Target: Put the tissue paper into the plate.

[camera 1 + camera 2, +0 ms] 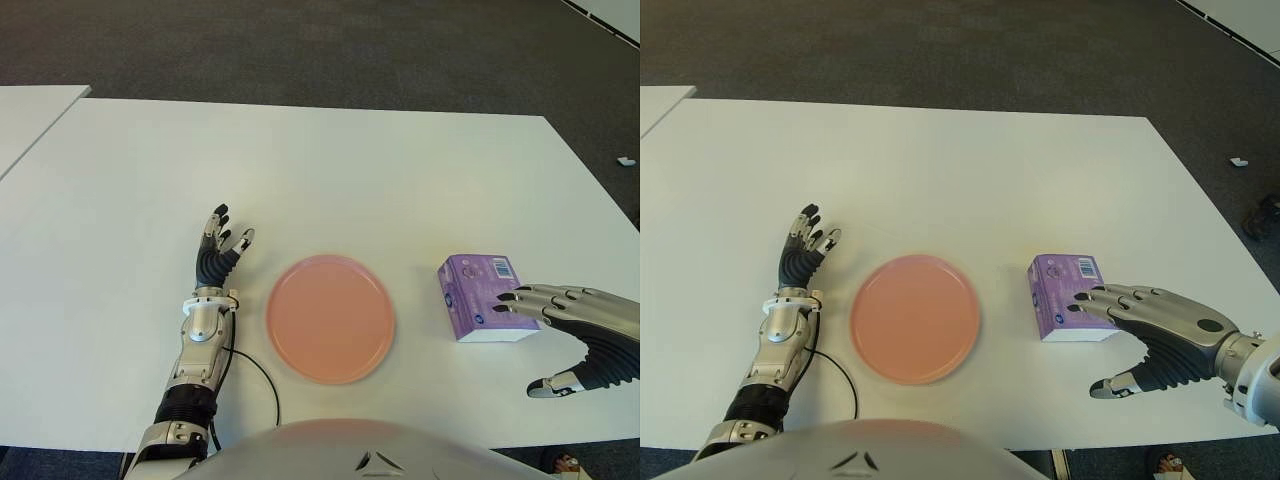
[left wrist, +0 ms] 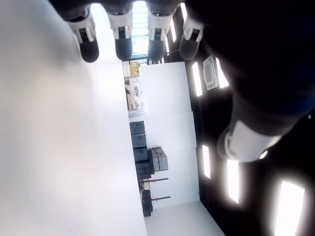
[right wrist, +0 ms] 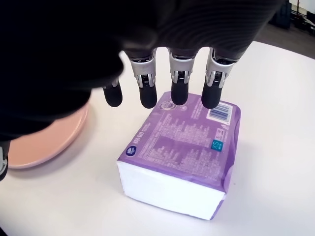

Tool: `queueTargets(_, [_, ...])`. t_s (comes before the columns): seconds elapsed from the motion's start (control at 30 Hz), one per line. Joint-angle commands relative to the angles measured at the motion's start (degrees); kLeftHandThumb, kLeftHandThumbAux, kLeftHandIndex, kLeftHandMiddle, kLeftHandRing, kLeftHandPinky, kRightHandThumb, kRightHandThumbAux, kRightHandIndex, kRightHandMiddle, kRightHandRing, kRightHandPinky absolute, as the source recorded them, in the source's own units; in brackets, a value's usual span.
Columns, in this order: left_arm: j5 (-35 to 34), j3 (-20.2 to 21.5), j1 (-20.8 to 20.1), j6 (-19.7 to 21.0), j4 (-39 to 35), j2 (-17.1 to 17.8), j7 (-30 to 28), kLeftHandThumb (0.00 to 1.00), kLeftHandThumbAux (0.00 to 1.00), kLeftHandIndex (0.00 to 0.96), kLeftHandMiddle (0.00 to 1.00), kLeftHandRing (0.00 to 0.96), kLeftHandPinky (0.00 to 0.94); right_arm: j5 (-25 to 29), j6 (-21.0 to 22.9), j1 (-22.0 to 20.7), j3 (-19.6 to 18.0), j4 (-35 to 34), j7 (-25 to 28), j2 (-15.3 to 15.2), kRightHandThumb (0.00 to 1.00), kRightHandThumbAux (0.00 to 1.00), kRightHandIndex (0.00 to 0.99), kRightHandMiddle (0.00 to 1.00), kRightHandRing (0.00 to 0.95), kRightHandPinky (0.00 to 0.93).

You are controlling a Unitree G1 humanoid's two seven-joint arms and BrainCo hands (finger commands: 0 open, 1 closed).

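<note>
Lower right of the left eye view, and the right hand (image 1: 565, 335) is over the tissue paper pack (image 1: 480, 298), its fingers (image 3: 179, 86) spread apart and stretched above the purple top, thumb out on the near side, nothing gripped; the right wrist view shows the fingertips hanging just above the wrapper with a sliver of gap, so call it hovering, not clamped. That pack sits flat on the white table (image 1: 300, 170), purple printed face up, white tissue edge showing along its near side, barcode label toward the far corner. Just to its left, near bottom centre of the frame, lies the pink plate (image 1: 330, 318), round and shallow, and it holds nothing at all, bare pink surface from rim to rim. Pack and plate are near each other but apart, a strip of table between them. Over on the lower left, the left hand (image 1: 218, 250) shows just left of the plate, fingers straight and loosely apart, pointing away toward the far edge, holding nothing. A thin black cable (image 1: 262, 380) curls across the table by its forearm, close to the plate's near-left rim.
</note>
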Motion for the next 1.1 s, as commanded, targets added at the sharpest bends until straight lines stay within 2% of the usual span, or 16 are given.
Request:
queueTargets(0.03, [0.4,0.1,0.3,0.6,2.0,0.2,0.4,0.122,0.642,0.016,0.035,0.023,0.046,-0.8,0.8,-1.3,0.8,0.7,-2.5,1.5,0.105,0.373,0.0,0.0,0.0,0.0])
queueTargets(0.23, [0.6,0.2,0.2,0.6,2.2,0.1,0.8,0.12,0.638,0.02,0.041,0.03,0.054,-1.2,1.7,-3.6,1.5,1.5,-6.1,2.8,0.115,0.393,0.0,0.0,0.0,0.0])
queueTargets(0.37, [0.5,0.3,0.2,0.8,2.2,0.1,1.0,0.119,0.637,0.021,0.041,0.03,0.052,4.4,6.5,-5.2,-2.8,-0.8,-3.5,-0.2,0.117,0.4,0.0,0.0,0.0,0.0])
queueTargets(0.7, [1.1,0.1,0.5,1.5,1.1,-0.2,2.1,0.116,0.621,0.024,0.038,0.027,0.055,1.4,2.5,-4.5,-2.4,3.6,-5.1,0.4,0.07,0.415,0.0,0.0,0.0,0.0])
queueTargets(1.1, [2.7,-0.1,0.8,2.7,0.5,0.3,2.9,0.08,0.611,0.023,0.028,0.017,0.039,-0.5,1.5,-5.6,0.4,5.8,-8.4,1.0,0.056,0.414,0.0,0.0,0.0,0.0])
